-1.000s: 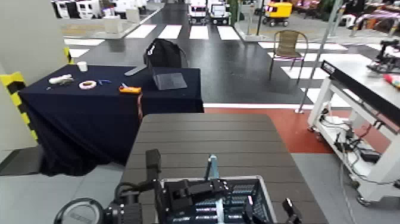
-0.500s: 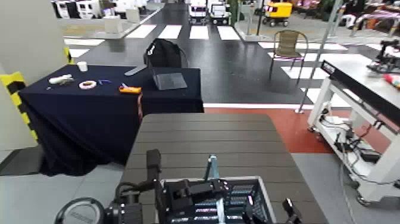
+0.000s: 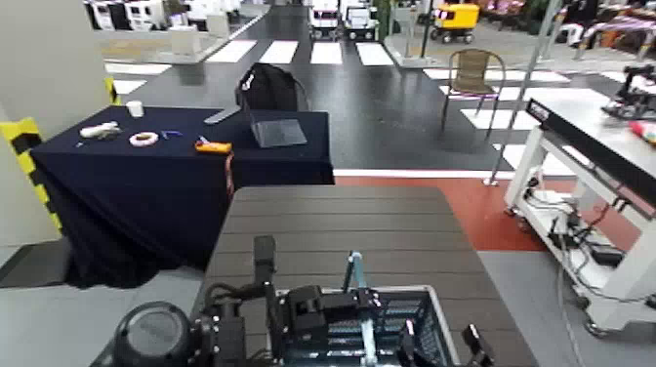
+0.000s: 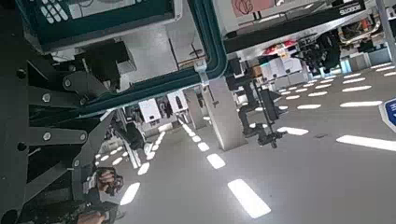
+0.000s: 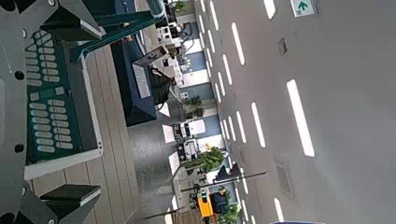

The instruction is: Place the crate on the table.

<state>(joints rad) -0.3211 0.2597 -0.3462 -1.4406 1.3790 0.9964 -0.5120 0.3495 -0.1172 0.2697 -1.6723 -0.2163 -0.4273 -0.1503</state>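
The grey-blue lattice crate (image 3: pixel 390 330) is over the near end of the dark brown slatted table (image 3: pixel 332 224). I cannot tell whether it rests on the slats. Its teal handle (image 3: pixel 356 283) stands upright. My left gripper (image 3: pixel 317 310) is at the crate's left side, shut on the handle bar (image 4: pixel 159 86). The crate's rim and inside show in the left wrist view. My right gripper (image 3: pixel 444 344) is open and straddles the crate's right wall. The right wrist view shows the lattice (image 5: pixel 51 103) between its spread fingers (image 5: pixel 70 201).
A navy-draped table (image 3: pixel 146 176) with small items and a laptop stands at the far left. A white-framed workbench (image 3: pixel 586 146) stands on the right with cables under it. A chair (image 3: pixel 473 78) stands beyond, on the dark floor.
My left arm has shifted right and up a little. The teal handle has moved slightly right with it. The right gripper has stayed put.
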